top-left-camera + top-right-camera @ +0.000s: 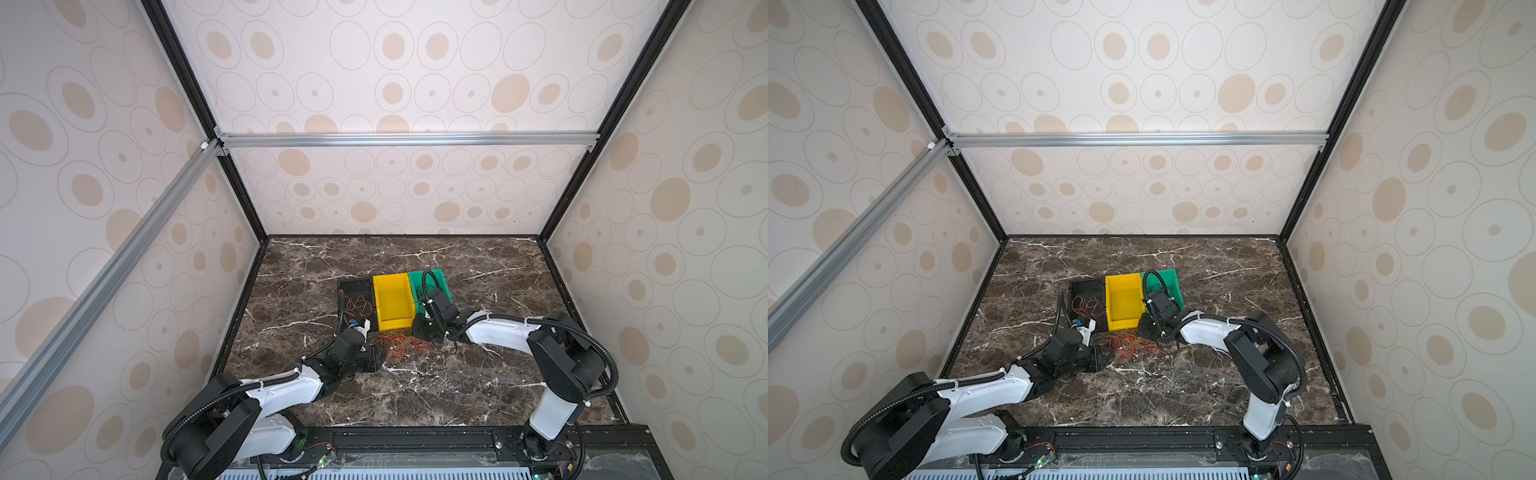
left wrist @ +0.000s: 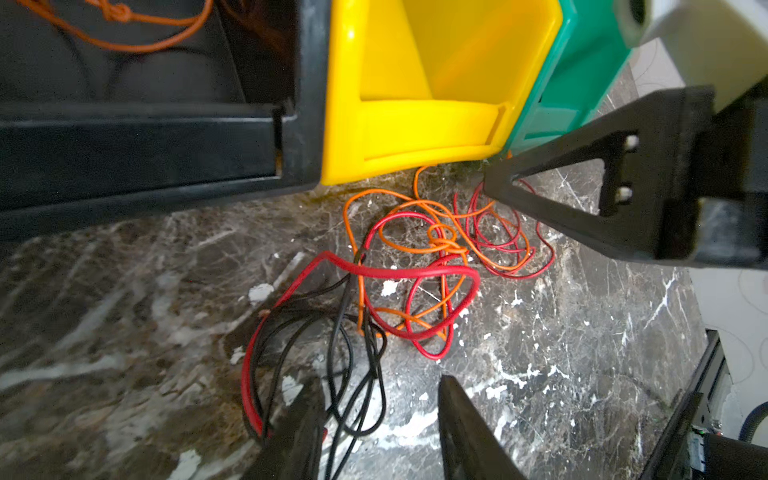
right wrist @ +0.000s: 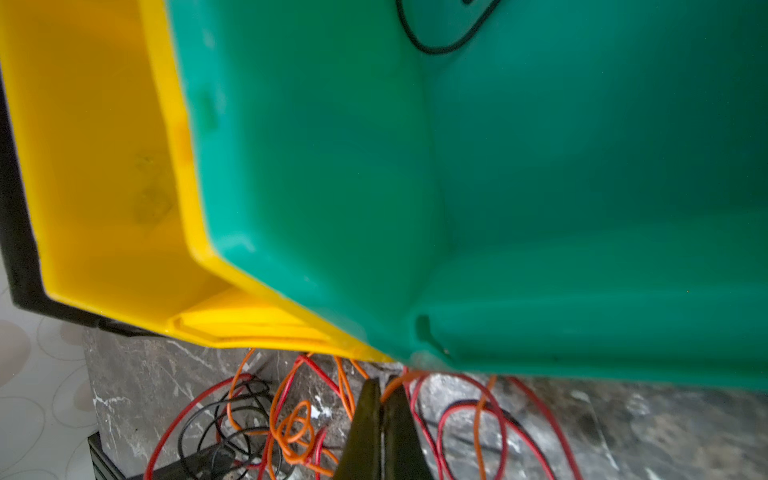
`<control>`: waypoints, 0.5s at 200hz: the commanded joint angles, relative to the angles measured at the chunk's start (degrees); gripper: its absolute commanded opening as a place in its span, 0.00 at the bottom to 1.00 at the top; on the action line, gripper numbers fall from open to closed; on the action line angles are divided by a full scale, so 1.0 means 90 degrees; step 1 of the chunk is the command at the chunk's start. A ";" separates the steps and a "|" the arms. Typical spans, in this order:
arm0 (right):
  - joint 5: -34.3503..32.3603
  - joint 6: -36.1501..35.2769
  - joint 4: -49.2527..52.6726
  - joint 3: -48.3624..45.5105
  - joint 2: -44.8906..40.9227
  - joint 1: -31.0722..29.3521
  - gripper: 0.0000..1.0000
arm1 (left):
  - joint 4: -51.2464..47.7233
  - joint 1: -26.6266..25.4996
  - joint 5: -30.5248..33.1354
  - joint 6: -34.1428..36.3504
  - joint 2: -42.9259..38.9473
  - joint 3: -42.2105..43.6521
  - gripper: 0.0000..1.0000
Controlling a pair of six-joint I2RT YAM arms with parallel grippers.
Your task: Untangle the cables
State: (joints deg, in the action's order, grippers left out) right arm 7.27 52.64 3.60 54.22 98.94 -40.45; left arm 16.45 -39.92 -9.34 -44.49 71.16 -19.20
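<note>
At right claw [image 3: 380, 388], perhaps orange cable [image 3: 401, 379].

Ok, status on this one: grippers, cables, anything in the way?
Left gripper open, black strands between its jaws. Right gripper shut on orange cable. Cables knotted on table. Green bin crowds it.

- Between the left fingers [image 2: 465, 428] the gap stands wide; black and red cables [image 2: 395, 273] cross it near one finger, and bare table [image 2: 582, 353] lies beside the other.
- Ahead of their tips are the tangled cables, then the black bin [image 2: 145, 145] and yellow bin [image 2: 415, 124] walls.
- The right fingers [image 3: 365, 428] leave no gap, pinched on an orange cable [image 3: 397, 384]; the green bin [image 3: 498, 208] blocks just ahead, with loops on either side.
</note>
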 commanded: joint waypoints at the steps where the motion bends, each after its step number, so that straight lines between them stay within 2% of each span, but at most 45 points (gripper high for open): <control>1: -0.0093 0.0013 -0.0015 -0.0198 -0.0625 -0.0019 0.00 | 0.0168 -0.0081 -0.0088 -0.0071 0.0067 0.0006 0.43; 43: -0.0389 -0.0321 0.0418 -0.0466 -0.1765 -0.0025 0.00 | -0.0310 -0.0167 -0.0039 -0.0022 -0.0159 -0.0105 0.47; 100: -0.0541 -0.0750 0.1057 -0.0244 -0.2918 -0.0010 0.00 | -0.1491 -0.0174 0.0295 0.0252 -0.0924 -0.0647 0.53</control>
State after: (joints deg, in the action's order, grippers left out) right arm 3.92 47.97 9.15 50.78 75.64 -40.45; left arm 9.10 -40.99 -9.08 -43.94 65.58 -20.84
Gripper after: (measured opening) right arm 0.046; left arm 0.522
